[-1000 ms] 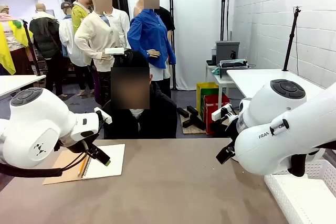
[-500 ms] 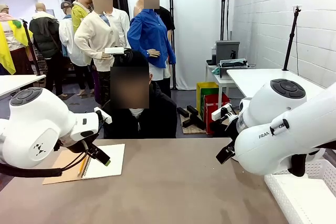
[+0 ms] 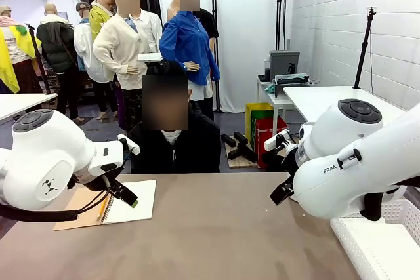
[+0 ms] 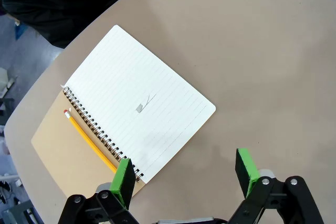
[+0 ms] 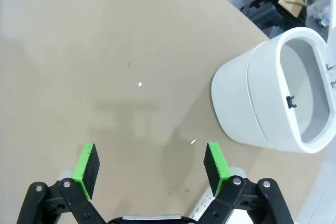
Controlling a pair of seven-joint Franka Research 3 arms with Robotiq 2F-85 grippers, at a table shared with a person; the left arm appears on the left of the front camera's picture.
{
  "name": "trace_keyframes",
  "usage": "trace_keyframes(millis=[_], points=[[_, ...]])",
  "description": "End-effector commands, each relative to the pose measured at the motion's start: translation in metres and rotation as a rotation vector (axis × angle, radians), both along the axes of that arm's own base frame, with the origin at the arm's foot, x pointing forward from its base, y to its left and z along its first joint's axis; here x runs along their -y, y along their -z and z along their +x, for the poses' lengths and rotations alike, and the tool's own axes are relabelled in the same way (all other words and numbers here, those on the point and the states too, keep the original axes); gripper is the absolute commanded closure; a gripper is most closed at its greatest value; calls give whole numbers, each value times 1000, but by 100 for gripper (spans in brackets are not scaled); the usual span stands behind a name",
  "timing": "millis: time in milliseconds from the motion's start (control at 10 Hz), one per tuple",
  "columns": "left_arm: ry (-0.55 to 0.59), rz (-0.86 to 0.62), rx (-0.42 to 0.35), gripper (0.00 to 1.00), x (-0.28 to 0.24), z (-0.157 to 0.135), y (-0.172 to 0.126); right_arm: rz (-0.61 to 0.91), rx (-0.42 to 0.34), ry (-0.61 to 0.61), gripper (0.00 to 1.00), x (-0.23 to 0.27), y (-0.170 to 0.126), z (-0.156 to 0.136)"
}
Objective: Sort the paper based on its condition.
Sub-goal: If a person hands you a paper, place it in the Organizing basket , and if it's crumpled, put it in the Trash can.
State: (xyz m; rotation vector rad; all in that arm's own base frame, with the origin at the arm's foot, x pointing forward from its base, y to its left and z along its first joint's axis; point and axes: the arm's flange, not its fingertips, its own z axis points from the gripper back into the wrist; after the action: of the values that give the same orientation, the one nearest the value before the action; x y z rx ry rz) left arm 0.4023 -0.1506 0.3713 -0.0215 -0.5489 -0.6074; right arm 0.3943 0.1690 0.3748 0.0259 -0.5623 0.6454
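Note:
The paper is in view. An open spiral notebook [image 4: 139,111] with a lined white page and tan cover lies on the brown table [image 4: 262,51], a yellow pencil [image 4: 89,140] on its cover. My left gripper [image 4: 185,175] hovers open above the notebook's near corner, nothing between its green pads. In the front view the notebook [image 3: 128,202] lies at the table's left, under the left gripper [image 3: 125,195]. My right gripper [image 5: 151,169] hangs open over bare table, holding nothing.
A white oval bin [image 5: 273,93] stands near the table edge, right of the right gripper. A white lattice basket [image 3: 377,244] sits at the front right. A person in a black top [image 3: 174,145] sits at the far side. Tiny white specks [image 5: 139,84] dot the table.
The person at the far side has sat up a little. Neither arm has moved, and both grippers stay open.

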Motion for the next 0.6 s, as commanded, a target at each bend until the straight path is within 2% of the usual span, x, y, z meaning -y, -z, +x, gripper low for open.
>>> trace_keyframes(millis=[0, 500], points=[[-1, 0, 0, 0, 0, 0, 0, 0, 0, 0, 0, 0, 0, 0], [-1, 0, 0, 0, 0, 0, 0, 0, 0, 0, 0, 0, 0, 0]])
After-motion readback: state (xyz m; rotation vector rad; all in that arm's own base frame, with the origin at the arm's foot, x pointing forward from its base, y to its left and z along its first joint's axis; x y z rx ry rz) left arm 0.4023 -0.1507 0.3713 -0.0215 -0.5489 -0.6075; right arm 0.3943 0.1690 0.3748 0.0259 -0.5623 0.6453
